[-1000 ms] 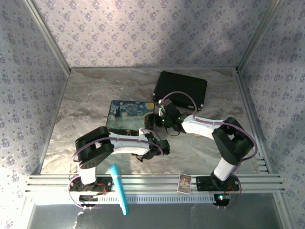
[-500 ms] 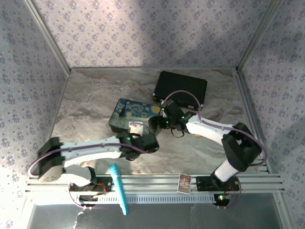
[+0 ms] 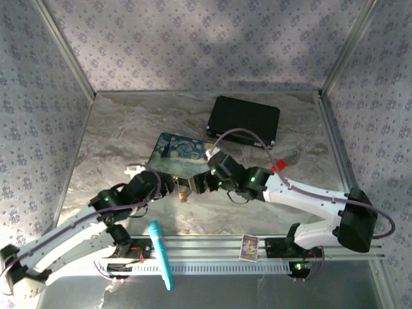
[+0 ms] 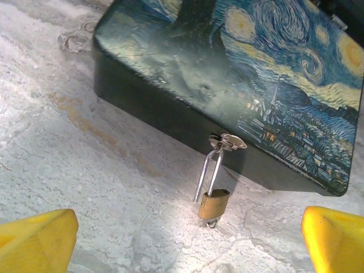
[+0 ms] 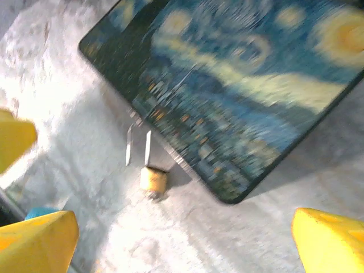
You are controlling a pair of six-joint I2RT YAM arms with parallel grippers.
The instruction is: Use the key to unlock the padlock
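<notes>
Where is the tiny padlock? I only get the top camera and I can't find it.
Observer: The padlock has its shackle looped through the latch on the painted box, brass body at the bottom.
Operator: Is a gripper holding it?
Observer: No. The left gripper is open, and the padlock sits ahead of it, untouched.
Operator: What about the other one?
Observer: The right gripper is open too, looking down at the padlock from the other side without touching it.
</notes>
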